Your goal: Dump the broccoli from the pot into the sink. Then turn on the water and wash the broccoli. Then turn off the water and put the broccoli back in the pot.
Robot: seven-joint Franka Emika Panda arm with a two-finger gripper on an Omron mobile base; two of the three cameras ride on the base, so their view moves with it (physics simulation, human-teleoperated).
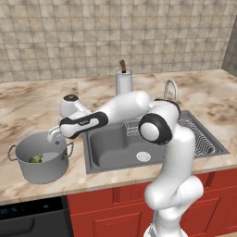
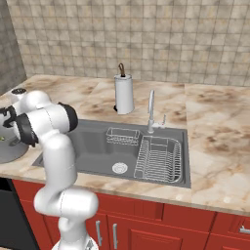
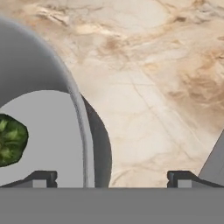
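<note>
The grey pot stands on the counter left of the sink. A green broccoli lies on its floor. My gripper hangs open just above the pot's right-hand rim. In the hand view the pot's wall runs up between my fingertips, close to the left one, and the gripper holds nothing. The broccoli sits inside the pot at the left edge. From the right base camera, a slice of the pot shows behind my arm.
A white paper-towel roll stands behind the sink, and a curved chrome faucet is at its back right. Wire racks fill the basin's right side. A black-topped white part of my arm shows above the pot. Bare marble counter lies beside the pot.
</note>
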